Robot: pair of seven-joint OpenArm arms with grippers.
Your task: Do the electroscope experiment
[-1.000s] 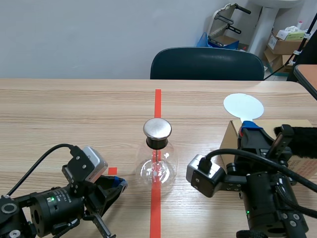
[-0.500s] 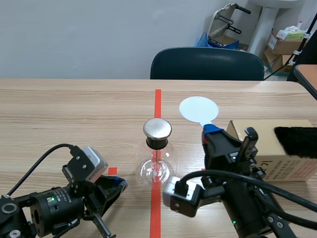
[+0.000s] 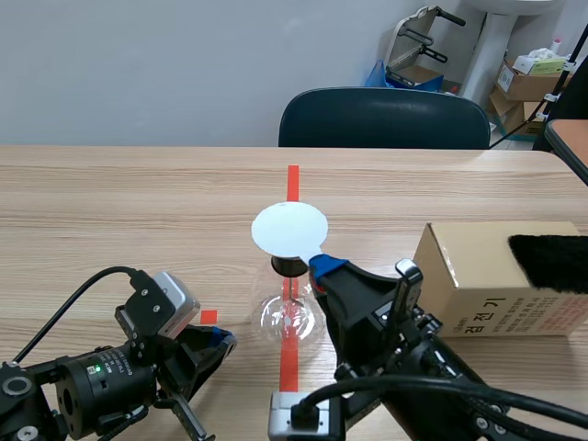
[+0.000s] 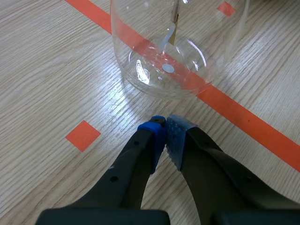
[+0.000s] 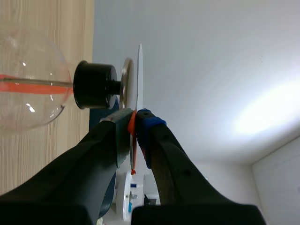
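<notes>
The electroscope, a round glass flask (image 3: 292,314) with a black stopper (image 3: 288,266), stands on the orange tape line at the table's middle. My right gripper (image 3: 320,265) is shut on the handle of a white disc (image 3: 289,231) and holds it flat just over the flask's top. In the right wrist view the disc (image 5: 139,77) sits edge-on right next to the metal cap (image 5: 126,84); I cannot tell whether they touch. My right gripper (image 5: 135,123) pinches its orange handle. My left gripper (image 3: 217,342) rests shut and empty beside the flask (image 4: 164,51), fingertips (image 4: 174,133) together.
A cardboard box (image 3: 487,280) lies to the right of the flask, with a black furry piece (image 3: 549,261) on its far end. A dark chair (image 3: 384,118) stands behind the table. A small orange tape square (image 4: 83,135) marks the table beside my left gripper.
My right arm has swung left, carrying the white disc from above the cardboard box to over the flask's cap. The left arm has stayed put.
</notes>
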